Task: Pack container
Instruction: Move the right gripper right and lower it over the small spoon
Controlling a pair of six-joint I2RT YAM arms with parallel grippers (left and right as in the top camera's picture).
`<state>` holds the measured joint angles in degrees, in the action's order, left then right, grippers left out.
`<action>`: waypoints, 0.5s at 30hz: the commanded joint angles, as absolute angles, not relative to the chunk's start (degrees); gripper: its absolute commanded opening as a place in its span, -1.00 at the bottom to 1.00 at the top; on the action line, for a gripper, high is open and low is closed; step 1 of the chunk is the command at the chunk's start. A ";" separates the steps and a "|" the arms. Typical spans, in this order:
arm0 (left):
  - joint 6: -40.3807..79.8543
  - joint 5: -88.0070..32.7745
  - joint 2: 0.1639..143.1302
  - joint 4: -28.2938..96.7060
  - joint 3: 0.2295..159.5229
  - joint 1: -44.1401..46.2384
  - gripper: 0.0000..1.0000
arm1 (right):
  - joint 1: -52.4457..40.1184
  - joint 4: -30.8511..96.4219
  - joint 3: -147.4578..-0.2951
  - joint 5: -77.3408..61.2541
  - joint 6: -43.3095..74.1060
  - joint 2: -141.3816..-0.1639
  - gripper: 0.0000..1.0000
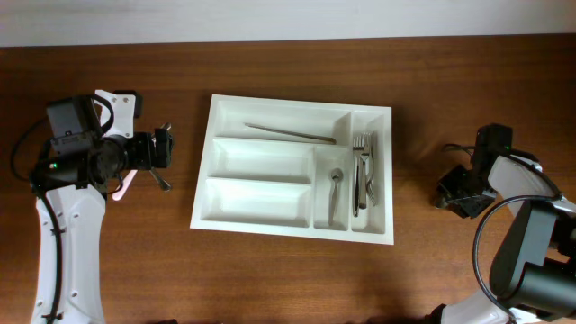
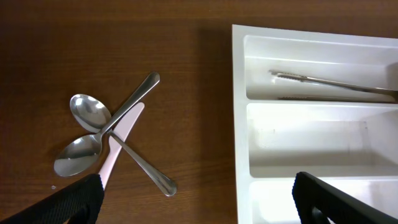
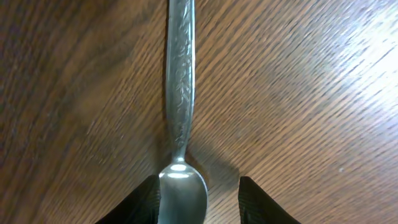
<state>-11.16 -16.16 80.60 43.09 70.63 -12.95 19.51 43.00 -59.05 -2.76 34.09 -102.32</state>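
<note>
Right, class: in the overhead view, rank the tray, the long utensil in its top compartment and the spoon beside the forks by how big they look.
Largest: the tray.
Next: the long utensil.
Smallest: the spoon.
All three lie at about one level, so nearness to the camera doesn't blur the order.

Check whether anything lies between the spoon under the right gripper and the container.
Nothing visible does. The spoon lies between the fingers of the right gripper, and only bare table shows from there to the container.
</note>
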 commanded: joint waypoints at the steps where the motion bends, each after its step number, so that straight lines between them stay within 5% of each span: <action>1: -12.10 -17.17 80.77 42.96 71.50 -13.08 0.98 | 19.46 43.13 -57.82 -3.92 34.63 -102.61 -0.18; 11: -12.10 -17.17 80.77 42.96 71.50 -13.08 0.98 | 19.46 37.63 -52.07 -4.97 36.95 -102.61 -0.19; 15: -12.10 -17.17 80.77 42.96 71.50 -13.08 0.98 | 19.46 37.21 -51.94 -4.97 36.93 -102.61 -0.69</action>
